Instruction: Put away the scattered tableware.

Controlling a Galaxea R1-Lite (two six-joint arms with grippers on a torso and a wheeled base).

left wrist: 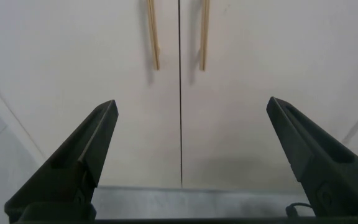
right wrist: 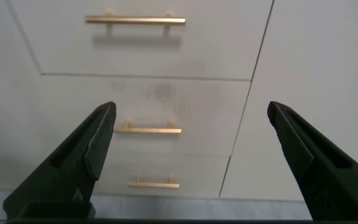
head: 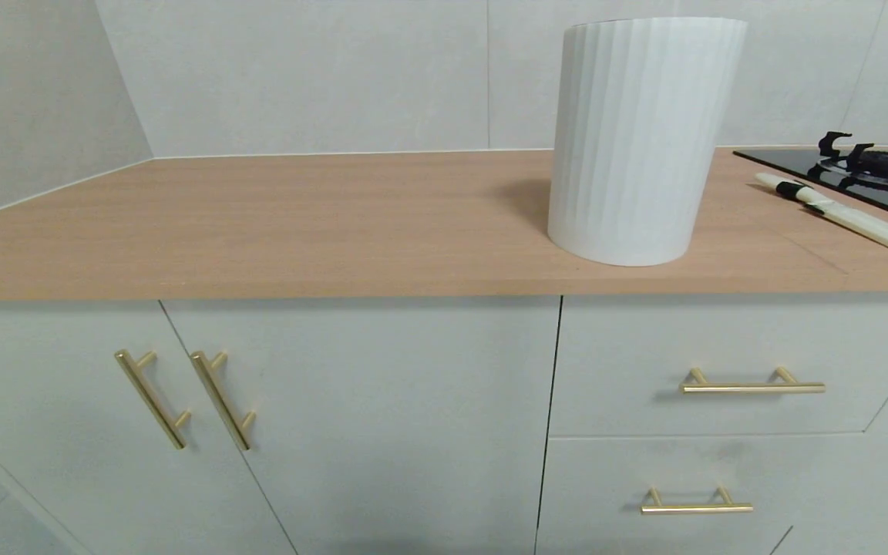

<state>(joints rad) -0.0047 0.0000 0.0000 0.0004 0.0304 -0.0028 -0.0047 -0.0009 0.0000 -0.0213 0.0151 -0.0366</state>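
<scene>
Head view shows a white utensil (head: pixel 852 218) lying on the wooden countertop (head: pixel 297 223) between a ribbed white container (head: pixel 637 146) and the stove (head: pixel 876 169), while the left gripper (left wrist: pixel 191 102) and right gripper (right wrist: pixel 191 106) gape wide, empty, facing the cabinet fronts (head: pixel 398 401).

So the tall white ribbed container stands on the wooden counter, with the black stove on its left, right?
Not quite: in the head view the black stove lies to the right of the tall white ribbed container, which does stand on the wooden counter.
</scene>
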